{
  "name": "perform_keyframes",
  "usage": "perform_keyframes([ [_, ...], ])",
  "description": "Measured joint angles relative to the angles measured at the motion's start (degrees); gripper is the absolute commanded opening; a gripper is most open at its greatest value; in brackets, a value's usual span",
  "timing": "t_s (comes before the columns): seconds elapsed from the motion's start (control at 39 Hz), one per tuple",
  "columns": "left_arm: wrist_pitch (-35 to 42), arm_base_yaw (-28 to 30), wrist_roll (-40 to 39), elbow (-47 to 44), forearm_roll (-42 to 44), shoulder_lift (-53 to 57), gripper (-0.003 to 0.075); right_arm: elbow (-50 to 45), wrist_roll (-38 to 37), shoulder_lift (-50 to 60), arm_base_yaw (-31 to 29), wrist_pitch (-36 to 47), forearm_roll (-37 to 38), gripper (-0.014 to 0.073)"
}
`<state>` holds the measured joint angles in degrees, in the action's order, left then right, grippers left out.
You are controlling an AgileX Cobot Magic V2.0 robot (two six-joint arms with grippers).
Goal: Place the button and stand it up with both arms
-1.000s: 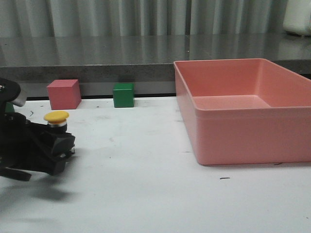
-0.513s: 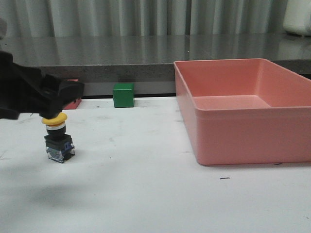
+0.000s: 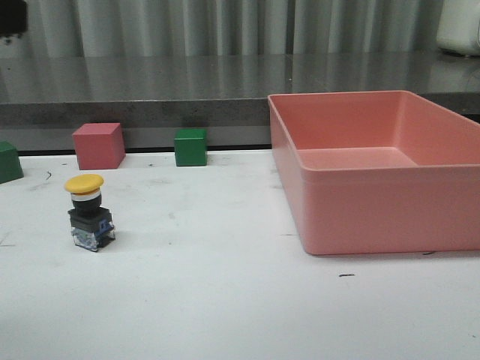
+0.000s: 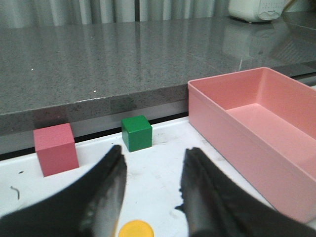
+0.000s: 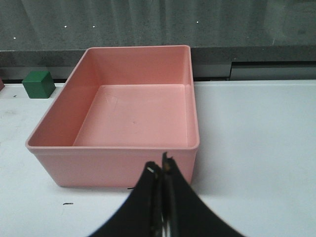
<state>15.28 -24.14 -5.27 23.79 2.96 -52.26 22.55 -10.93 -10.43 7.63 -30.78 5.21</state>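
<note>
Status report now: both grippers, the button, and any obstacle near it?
Left gripper open, holding nothing. Right gripper shut, empty. Button standing upright on table, free of both. Nothing close beside it.

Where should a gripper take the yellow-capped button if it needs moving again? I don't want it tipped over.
The button stands upright on the table, cap on top. Probably best to come straight down and close on the blocky black body below the overhanging cap; its flat sides offer steadier contact than the rounded cap.
</note>
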Motion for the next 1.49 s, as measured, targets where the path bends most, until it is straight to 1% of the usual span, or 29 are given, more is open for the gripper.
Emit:
perform_keyframes([
  [0.03, -2.4, 0.0, 0.0, 0.16, -0.18, 1.88, 0.0057, 0.0, 0.0, 0.0, 0.0, 0.0, 0.0, -0.0071],
  [0.05, -4.81, 0.0, 0.0, 0.34, -0.46, 3.7, 0.0016, 0.0, 0.0, 0.0, 0.0, 0.0, 0.0, -0.0071],
  [0.1, -9.35, 0.0, 0.0, 1.05, -0.69, 7.19, -0.0018, 0.0, 0.0, 0.0, 0.0, 0.0, 0.0, -0.0071],
  [0.23, -19.59, 0.0, -0.02, 2.91, -0.89, 15.72, -0.002, 0.0, 0.0, 0.0, 0.0, 0.0, 0.0, -0.0071],
  [0.49, -35.08, 0.0, -0.02, 3.86, -1.02, 31.69, -0.002, 0.0, 0.0, 0.0, 0.0, 0.0, 0.0, -0.0071],
  [0.59, -39.86, 0.0, -0.02, 3.86, -1.02, 37.86, -0.002, 0.0, 0.0, 0.0, 0.0, 0.0, 0.0, -0.0071],
  [0.69, -41.78, 0.0, -0.02, 3.86, -1.02, 42.38, -0.002, 0.0, 0.0, 0.0, 0.0, 0.0, 0.0, -0.0071],
  [0.85, -41.99, 0.0, -0.02, 4.0, -1.02, 46.67, -0.002, 0.0, 0.0, 0.0, 0.0, 0.0, 0.0, -0.0071],
  [1.49, -42.14, 0.0, -0.02, 4.0, -1.02, 47.04, -0.002, 0.0, 0.0, 0.0, 0.0, 0.0, 0.0, -0.0071],
])
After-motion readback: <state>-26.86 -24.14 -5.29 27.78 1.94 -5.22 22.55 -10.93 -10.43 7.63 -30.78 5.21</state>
